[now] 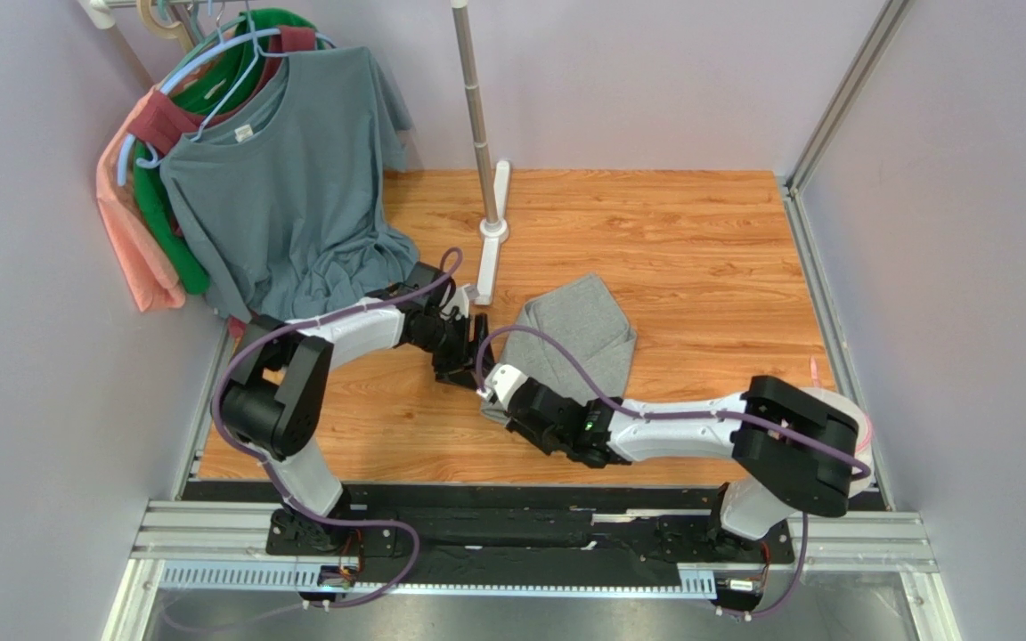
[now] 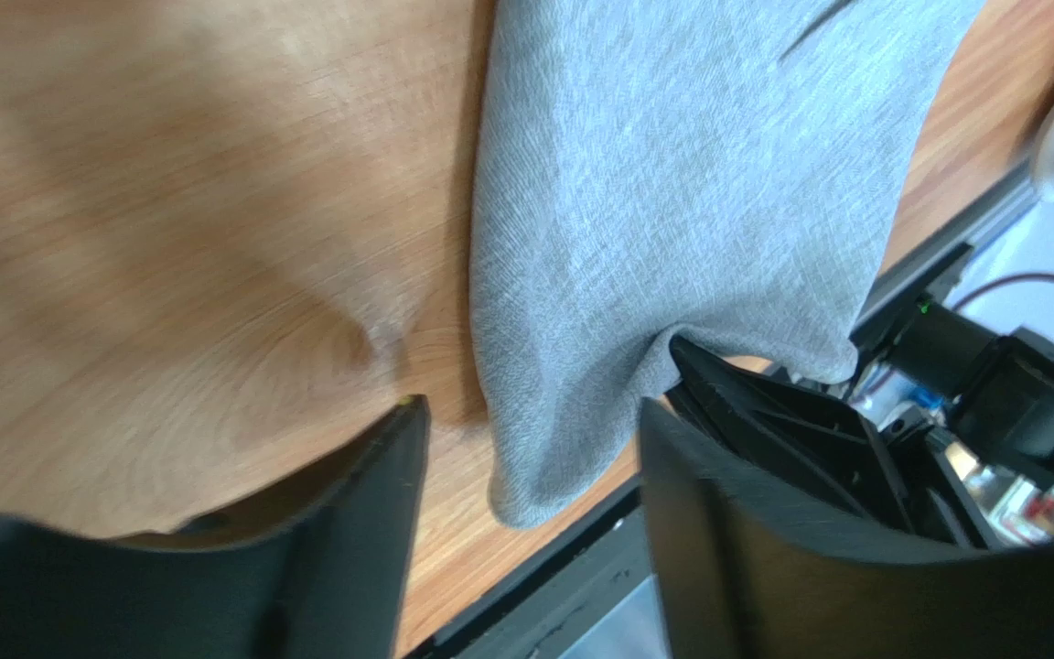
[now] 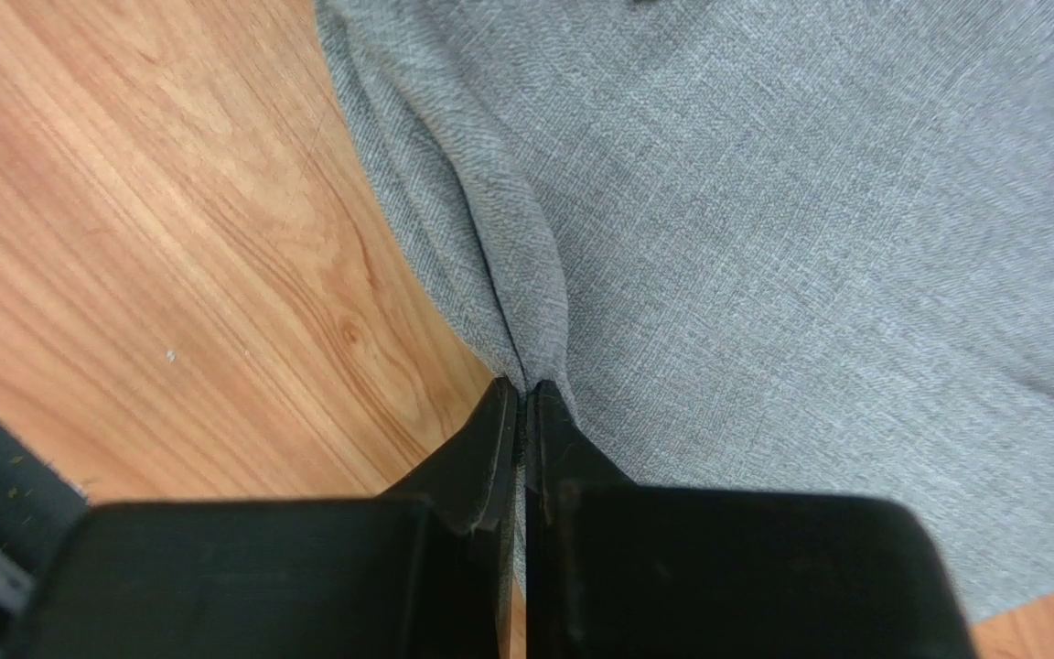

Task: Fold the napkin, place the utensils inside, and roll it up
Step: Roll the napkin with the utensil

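Pinching grey napkin point(image 3: 794, 247) along an edge fold, right gripper point(image 3: 522, 398) clamped tight | left gripper point(image 2: 526, 419) spread apart, napkin's corner between, ungripped | napkin lying rumpled mid counter point(image 1: 692, 254), near clothes-stand base point(image 1: 492, 254)

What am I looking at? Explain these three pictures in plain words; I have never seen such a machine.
This is a robot with a left arm and a right arm, bolted at the near edge of a wooden table. The wide picture comes from a camera fixed above and behind them. The other two come from a camera on each wrist, looking along its own pincer. A grey napkin lies rumpled on the table. The right pincer is shut on a pinched fold at its edge. The left pincer stands open, with a corner of the cloth loose between its fingers. A blue-grey T-shirt hangs at the back. No fork shows.
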Robot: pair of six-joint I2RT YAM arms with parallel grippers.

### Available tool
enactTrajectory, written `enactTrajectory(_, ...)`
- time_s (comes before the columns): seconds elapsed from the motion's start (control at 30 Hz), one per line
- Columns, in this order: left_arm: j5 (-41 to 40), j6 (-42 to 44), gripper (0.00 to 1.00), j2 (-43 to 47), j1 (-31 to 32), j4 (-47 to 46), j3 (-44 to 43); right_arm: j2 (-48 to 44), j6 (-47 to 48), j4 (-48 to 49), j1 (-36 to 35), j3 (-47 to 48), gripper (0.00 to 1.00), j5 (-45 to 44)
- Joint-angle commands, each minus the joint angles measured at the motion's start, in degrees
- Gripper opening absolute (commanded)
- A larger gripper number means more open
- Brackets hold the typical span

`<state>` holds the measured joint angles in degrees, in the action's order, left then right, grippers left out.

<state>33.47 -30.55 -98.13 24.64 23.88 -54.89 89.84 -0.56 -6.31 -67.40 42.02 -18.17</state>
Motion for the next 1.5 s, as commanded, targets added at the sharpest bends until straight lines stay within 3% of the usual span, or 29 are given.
enactTrajectory(0.0,-6.04,-0.92,0.75,7.32,-1.7,-0.67,1.27,-4.23,-4.19,-3.45,4.72,-0.45,0.0,14.46)
enactTrajectory(0.17,-13.25,-2.06,0.75,12.95,-1.88,-5.5,6.11,-4.85,-5.59,-5.64,11.39,1.48,0.0,24.92)
enactTrajectory(0.4,-12.03,0.39,0.74,24.64,-1.09,-22.71,16.47,-2.31,-7.0,-8.46,18.87,5.0,0.0,40.56)
enactTrajectory(0.63,-9.57,6.54,0.73,29.83,3.92,-30.99,19.73,1.99,-8.49,-10.83,24.41,9.22,0.0,51.04)
enactTrajectory(0.97,-6.05,9.98,0.73,23.96,7.0,-38.55,21.32,10.08,-9.02,-11.1,31.61,12.12,0.0,61.49)
enactTrajectory(1.47,-2.71,11.65,0.7,16.04,8.49,-39.61,20.18,20.28,-11.66,-11.36,38.92,17.13,0.0,69.58)
